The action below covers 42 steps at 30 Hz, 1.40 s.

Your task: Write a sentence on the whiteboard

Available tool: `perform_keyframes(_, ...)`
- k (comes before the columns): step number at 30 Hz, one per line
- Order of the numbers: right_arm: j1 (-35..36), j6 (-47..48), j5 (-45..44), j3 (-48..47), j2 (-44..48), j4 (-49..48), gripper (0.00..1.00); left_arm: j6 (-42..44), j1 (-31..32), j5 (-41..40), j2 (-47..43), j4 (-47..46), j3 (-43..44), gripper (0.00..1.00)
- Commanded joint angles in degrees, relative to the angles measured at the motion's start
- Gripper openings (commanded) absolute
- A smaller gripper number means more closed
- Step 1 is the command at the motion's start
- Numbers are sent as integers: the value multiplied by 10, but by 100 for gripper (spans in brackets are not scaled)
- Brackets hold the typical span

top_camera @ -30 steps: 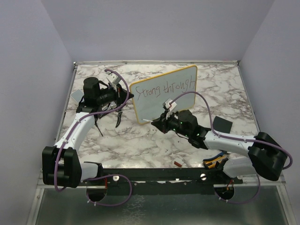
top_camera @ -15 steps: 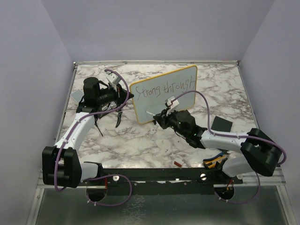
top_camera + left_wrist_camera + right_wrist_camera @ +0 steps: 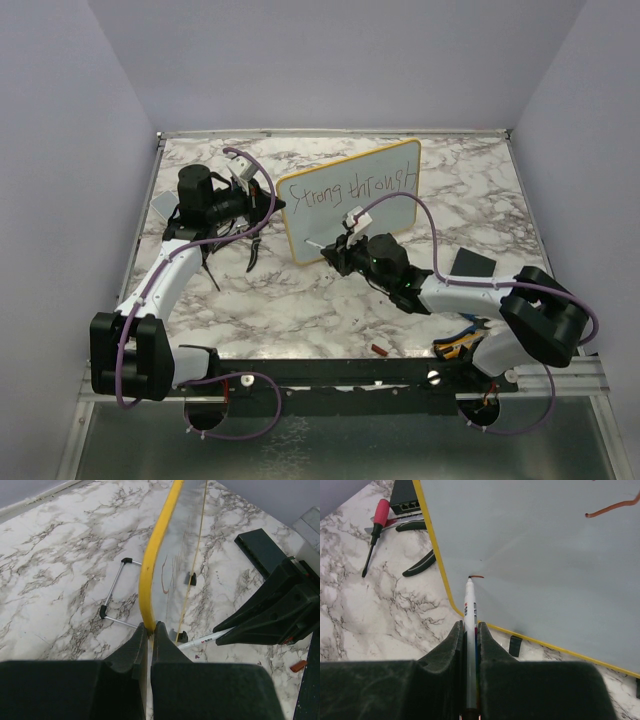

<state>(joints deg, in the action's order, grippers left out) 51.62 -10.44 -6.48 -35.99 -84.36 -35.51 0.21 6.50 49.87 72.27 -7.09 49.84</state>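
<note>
The whiteboard (image 3: 385,215), pale with a yellow frame, stands tilted at the table's middle back. One line of the sentence (image 3: 345,188) reads roughly "Strong throught". My left gripper (image 3: 270,205) is shut on the board's left yellow edge (image 3: 147,587). My right gripper (image 3: 345,250) is shut on a white marker (image 3: 469,612). The marker's tip touches the board's lower left, beside a short fresh stroke (image 3: 478,576). The marker also shows in the left wrist view (image 3: 205,639), between the black right gripper's fingertips.
A small dark square slab (image 3: 471,264) lies right of the board. A red-handled screwdriver (image 3: 376,524), black pliers (image 3: 419,563) and a dark box (image 3: 404,495) lie left of the board. A small red piece (image 3: 380,350) and orange-handled tools (image 3: 458,347) lie near the front edge.
My right gripper has moved toward the board and slightly down, bringing the marker tip onto the lower left of the board. The left gripper and board have not moved.
</note>
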Motion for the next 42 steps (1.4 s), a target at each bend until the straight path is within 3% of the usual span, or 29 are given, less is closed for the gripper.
perform_keyframes(1, 2, 12, 10, -20, -22, -8, 1, 18, -1, -17, -12, -5, -7, 0)
perform_keyframes(16, 2, -13, -87, 15, 5, 32, 1, 18, -1, -17, -13, -5, -7, 0)
perform_keyframes(35, 31, 0, -12, -24, -60, -4, 1, 17, -1, -17, -12, -6, -7, 0)
perform_keyframes(42, 38, 5, -55, 4, -1, 4, 1, 17, -1, -17, -12, -6, -8, 0)
